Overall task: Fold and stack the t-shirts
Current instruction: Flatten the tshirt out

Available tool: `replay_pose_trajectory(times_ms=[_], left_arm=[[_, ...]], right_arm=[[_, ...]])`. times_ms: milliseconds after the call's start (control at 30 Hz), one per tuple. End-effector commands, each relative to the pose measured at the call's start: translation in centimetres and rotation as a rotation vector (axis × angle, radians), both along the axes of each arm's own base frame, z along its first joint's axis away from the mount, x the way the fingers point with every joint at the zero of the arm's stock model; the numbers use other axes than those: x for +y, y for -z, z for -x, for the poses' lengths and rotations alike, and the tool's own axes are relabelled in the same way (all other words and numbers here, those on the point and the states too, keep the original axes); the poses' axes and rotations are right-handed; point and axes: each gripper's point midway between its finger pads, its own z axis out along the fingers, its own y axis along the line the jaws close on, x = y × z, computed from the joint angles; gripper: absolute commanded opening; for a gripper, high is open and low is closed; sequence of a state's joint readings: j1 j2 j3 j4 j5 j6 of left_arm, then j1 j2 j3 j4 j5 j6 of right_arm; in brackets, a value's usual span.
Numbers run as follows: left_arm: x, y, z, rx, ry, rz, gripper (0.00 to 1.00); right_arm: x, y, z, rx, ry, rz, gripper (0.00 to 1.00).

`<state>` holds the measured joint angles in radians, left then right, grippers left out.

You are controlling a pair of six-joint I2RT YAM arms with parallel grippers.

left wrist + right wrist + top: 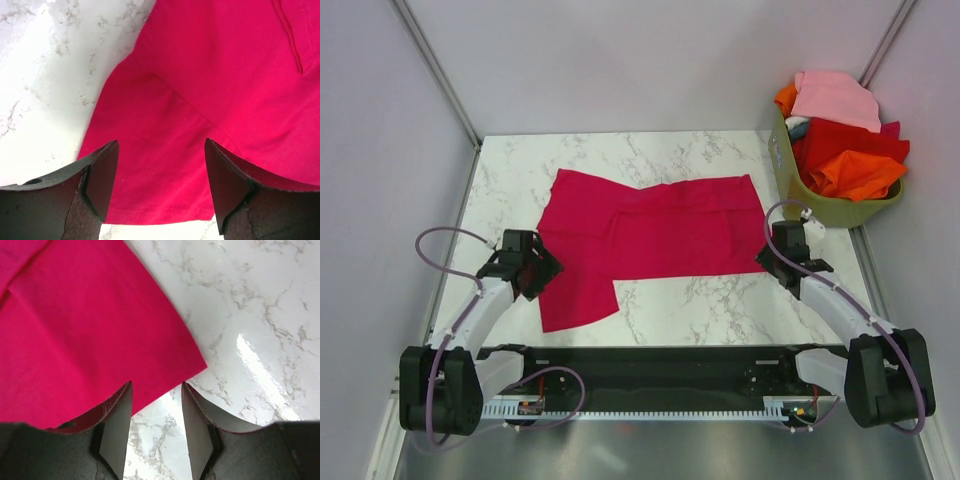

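Note:
A crimson t-shirt (650, 235) lies flat on the marble table (700, 300), partly folded, with one sleeve flap hanging toward the near left. My left gripper (542, 265) is open over the shirt's left edge; in the left wrist view the gripper (161, 150) has red cloth (200, 90) between its spread fingers, not held. My right gripper (767, 255) is open at the shirt's near right corner; in the right wrist view the gripper (156, 390) sits just off the cloth corner (197, 362). Pink, red and orange t-shirts (845, 130) are piled at the back right.
An olive-green basket (835, 210) holds the piled shirts at the table's back right corner. Grey walls close in on the left, back and right. A black rail (650, 375) with the arm bases runs along the near edge.

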<state>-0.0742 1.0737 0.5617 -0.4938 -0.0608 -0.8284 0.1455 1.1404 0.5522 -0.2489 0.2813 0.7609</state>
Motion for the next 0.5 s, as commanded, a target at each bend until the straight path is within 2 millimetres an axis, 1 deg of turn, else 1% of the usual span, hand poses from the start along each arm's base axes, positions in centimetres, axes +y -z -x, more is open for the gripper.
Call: replay_pose_trajectory(times_ms=[0,33,100,133,167,200,233,300,333,400,467], left_arm=[[0.9,0.1,-1.2,-0.06,-0.084,-0.014,0.76],[0.9,0.2,-1.4,-0.069,-0.088,-0.016,0.76],[1.0,0.6,-1.6,-0.058,-0.09,-0.022,0.75],[1.0,0.7,-1.9,-0.061,-0.092,-0.02,0.75],[0.9,0.9,-2.0,-0.053,-0.092,-0.017,0.75],[0.8,1.1,-2.2,-0.042,-0.092,-0.012,0.75],[0.7,1.3,-2.3,-0.033,-0.092,-0.006,0.75],[0.4,1.3,-2.9,-0.03,-0.089,0.006,0.74],[0.4,1.8,-2.9,-0.011,-0.094,0.007,0.74],[0.5,2.1,-3.2,0.001,-0.112,0.004,0.74],[0.4,2.8,-3.3,0.024,-0.121,0.009,0.73]], right_arm=[[-1.6,0.7,0.2,-0.004,0.093,0.04,0.51],[-2.1,1.0,0.3,0.004,0.117,0.063,0.5],[-2.5,1.2,0.0,-0.001,0.147,0.068,0.49],[-2.7,1.7,0.1,0.014,0.161,0.077,0.48],[-2.9,1.5,-0.2,0.01,0.178,0.08,0.47],[-2.9,1.6,-0.5,0.011,0.183,0.076,0.47],[-2.8,2.1,-0.6,0.029,0.182,0.078,0.47],[-2.6,2.1,-1.2,0.035,0.183,0.07,0.46],[-2.6,2.8,-1.3,0.055,0.185,0.07,0.46],[-2.5,3.0,-1.7,0.063,0.186,0.065,0.46],[-2.5,3.7,-1.6,0.083,0.194,0.064,0.44]])
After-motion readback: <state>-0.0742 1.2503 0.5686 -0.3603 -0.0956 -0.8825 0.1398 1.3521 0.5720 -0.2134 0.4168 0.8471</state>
